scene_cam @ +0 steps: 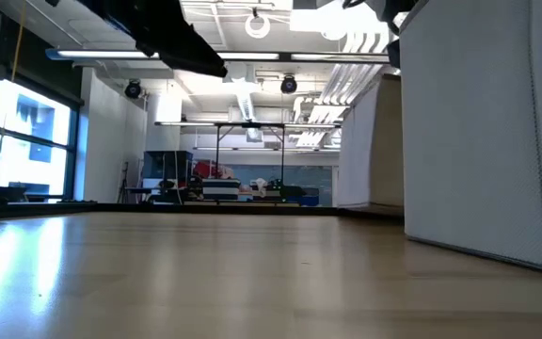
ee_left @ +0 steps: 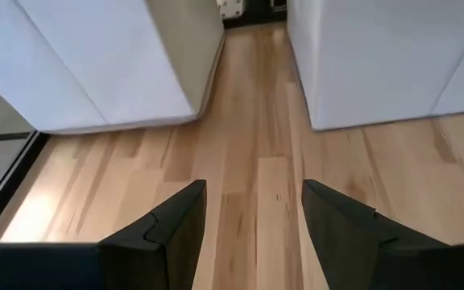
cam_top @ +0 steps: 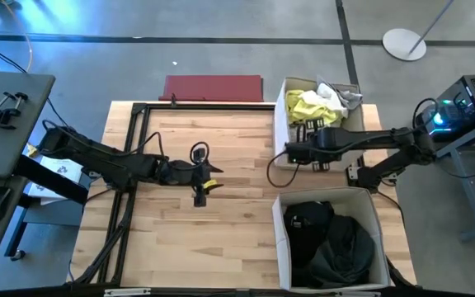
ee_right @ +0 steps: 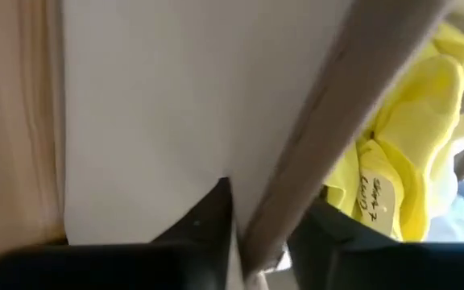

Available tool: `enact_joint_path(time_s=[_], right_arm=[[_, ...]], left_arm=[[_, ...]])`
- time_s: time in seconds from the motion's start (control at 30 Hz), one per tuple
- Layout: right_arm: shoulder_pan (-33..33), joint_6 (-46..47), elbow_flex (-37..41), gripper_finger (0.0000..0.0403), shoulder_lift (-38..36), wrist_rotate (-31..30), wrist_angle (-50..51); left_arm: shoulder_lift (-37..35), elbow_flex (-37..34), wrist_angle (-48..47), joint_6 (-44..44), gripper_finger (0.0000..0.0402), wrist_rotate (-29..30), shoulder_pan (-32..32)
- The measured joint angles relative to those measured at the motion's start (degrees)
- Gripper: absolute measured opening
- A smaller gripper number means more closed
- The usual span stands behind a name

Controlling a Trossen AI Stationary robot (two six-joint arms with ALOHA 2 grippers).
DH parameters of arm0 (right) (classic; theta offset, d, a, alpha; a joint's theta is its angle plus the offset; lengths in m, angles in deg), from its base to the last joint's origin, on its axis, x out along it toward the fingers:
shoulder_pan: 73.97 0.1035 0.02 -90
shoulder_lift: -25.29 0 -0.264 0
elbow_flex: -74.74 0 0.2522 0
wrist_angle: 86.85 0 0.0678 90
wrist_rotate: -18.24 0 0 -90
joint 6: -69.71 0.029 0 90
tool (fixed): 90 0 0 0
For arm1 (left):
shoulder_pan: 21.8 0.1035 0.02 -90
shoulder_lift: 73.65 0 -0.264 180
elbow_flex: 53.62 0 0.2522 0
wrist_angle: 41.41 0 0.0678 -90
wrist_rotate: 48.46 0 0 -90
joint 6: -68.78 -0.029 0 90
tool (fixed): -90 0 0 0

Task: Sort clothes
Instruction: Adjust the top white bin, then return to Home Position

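Neon yellow, white and grey clothes (cam_top: 318,102) lie in the far white box (cam_top: 280,124) at the table's right. Dark clothes (cam_top: 334,244) lie in the near white box (cam_top: 280,247). My right gripper (cam_top: 290,153) is at the far box's near wall, one finger on each side of it, opening. The yellow garment (ee_right: 409,137) shows inside the box in the right wrist view. My left gripper (cam_top: 213,176) is open and empty over the middle of the table, pointing toward the gap between the two boxes (ee_left: 256,72). My right gripper (ee_right: 264,221) has the far box's near wall between its fingers, near its top rim (ee_right: 284,189). One finger (ee_right: 208,225) is outside the box and one finger (ee_right: 337,238) is inside it, with the cardboard wall between them. The box stands on the table.
A flat red mat (cam_top: 213,87) lies past the table's far edge. A black frame (cam_top: 134,165) lies on the table's left part. Bare wood (cam_top: 213,239) lies between my left gripper and the near edge. In the low view a box wall (scene_cam: 478,122) fills the right.
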Motion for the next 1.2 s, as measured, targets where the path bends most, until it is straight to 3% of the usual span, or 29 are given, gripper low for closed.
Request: enact_joint_path(time_s=[0.17, 0.3, 0.47, 0.73, 0.83, 0.93, 1.07, 1.2], right_arm=[[-2.0, -2.3, -0.4, 0.0161, -0.7, 0.2, -0.3], [0.1, 3.9, -3.0, 0.0194, -0.6, 6.3, 1.0], [3.6, 15.8, -9.2, 0.0203, -0.8, 9.1, 8.3], [8.5, 25.4, -16.3, 0.0204, -8.3, 8.8, 5.4], [11.4, 27.3, -13.0, 0.0193, -15.7, 12.4, -3.4], [14.0, 26.9, -4.7, 0.0164, -24.2, 16.9, -18.1], [15.4, 22.8, 12.4, 0.0106, -36.1, 21.4, -42.1], [12.9, 16.5, 30.6, 0.0046, -43.2, 31.5, -70.3]], left_arm=[[0.0, -0.8, 0.1, 0.6, 0.0195, -0.1, 0.5], [0.0, -0.8, 0.7, 1.0, 0.0195, -1.0, 0.5], [0.0, -0.8, 0.6, 1.7, 0.0195, -1.2, 0.5], [0.0, -0.8, 0.4, 2.1, 0.0195, -1.2, 0.4], [0.0, -0.8, 0.4, 2.1, 0.0195, -1.2, 0.4], [0.0, -0.8, 0.4, 2.1, 0.0195, -1.2, 0.4], [0.0, -0.8, 0.4, 1.9, 0.0195, -1.2, 0.4], [0.0, -0.8, 0.5, 1.5, 0.0195, -1.2, 0.5]])
